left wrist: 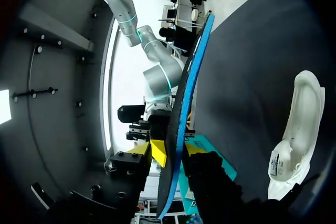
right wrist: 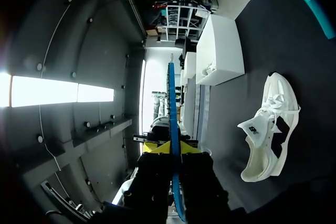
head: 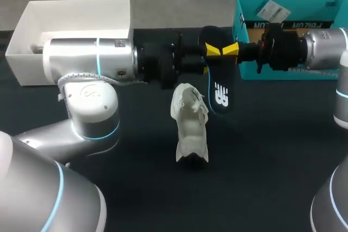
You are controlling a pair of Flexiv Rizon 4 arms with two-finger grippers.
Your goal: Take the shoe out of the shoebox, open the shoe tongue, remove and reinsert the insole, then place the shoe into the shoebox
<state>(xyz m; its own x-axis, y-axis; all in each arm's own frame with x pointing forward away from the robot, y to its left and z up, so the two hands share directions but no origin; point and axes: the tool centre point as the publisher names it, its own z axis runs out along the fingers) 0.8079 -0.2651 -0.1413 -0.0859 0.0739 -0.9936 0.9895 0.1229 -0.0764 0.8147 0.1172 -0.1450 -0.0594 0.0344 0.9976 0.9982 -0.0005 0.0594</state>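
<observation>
A black insole (head: 220, 88) with a white logo and a blue underside hangs in the air above the middle of the table. Both grippers are at its far end. My left gripper (head: 212, 52) comes in from the left, and in the left wrist view its yellow tips (left wrist: 176, 151) stand on either side of the insole (left wrist: 191, 77). My right gripper (head: 230, 50) faces it and is shut on the same end; the right wrist view shows the insole (right wrist: 171, 103) edge-on between that gripper's tips (right wrist: 173, 148). The white shoe (head: 191, 129) stands upright on the black table just below the insole.
An open white box (head: 32, 31) stands at the back left behind my left arm. A teal shoebox (head: 288, 9) with a label stands at the back right behind my right wrist. The black table (head: 261, 150) stretches in front of the shoe.
</observation>
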